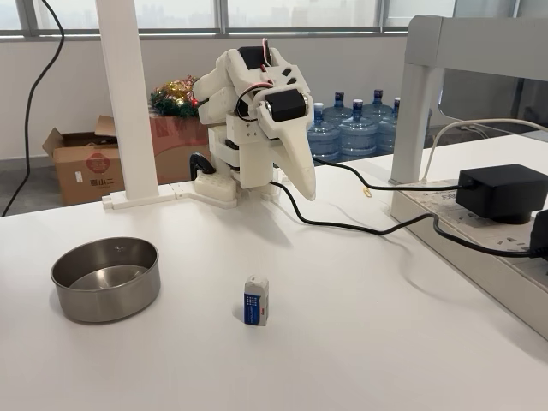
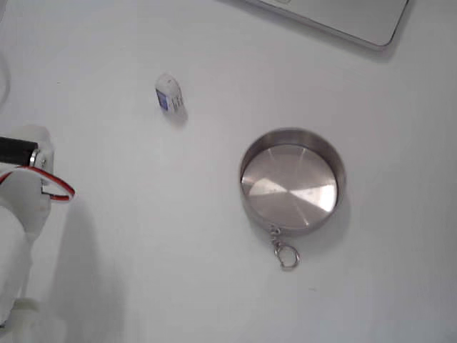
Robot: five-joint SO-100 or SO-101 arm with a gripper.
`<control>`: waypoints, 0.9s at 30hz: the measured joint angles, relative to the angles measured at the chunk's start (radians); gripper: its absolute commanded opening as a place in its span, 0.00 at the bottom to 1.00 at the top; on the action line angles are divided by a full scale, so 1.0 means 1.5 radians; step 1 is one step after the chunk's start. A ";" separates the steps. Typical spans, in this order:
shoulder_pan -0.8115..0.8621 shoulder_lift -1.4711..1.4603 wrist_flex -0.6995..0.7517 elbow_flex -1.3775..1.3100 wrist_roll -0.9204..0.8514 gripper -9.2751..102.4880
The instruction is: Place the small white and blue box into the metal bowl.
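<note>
Arm folded at its base, gripper (image 1: pixel 304 184) pressed together, holding nothing. The box (image 1: pixel 255 300) stands upright on the table (image 1: pixel 385 342), beside the bowl (image 1: pixel 105 278) — apart. We open wide, descend squarely, avoid tipping it.

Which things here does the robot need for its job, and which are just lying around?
Needed: little box, metal bowl, gripper.

Just lying around: water bottles, cardboard box, black power adapter, black cable.
</note>
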 measured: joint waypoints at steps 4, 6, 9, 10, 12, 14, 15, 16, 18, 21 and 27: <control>0.000 -0.007 0.000 0.000 0.000 0.05; 0.000 -0.033 -0.026 0.000 0.000 0.05; 0.000 -0.097 -0.104 0.002 0.000 0.05; 0.000 -0.123 -0.138 0.002 0.000 0.05; 0.000 -0.170 -0.205 0.003 0.007 0.05; 0.014 -0.216 -0.274 0.003 0.038 0.05; 0.025 -0.231 -0.308 0.003 0.064 0.05; 0.033 -0.252 -0.335 0.003 0.095 0.05; 0.047 -0.298 -0.385 0.003 0.164 0.05; 0.050 -0.346 -0.463 0.003 0.281 0.05; 0.104 -0.481 -0.623 0.001 0.515 0.05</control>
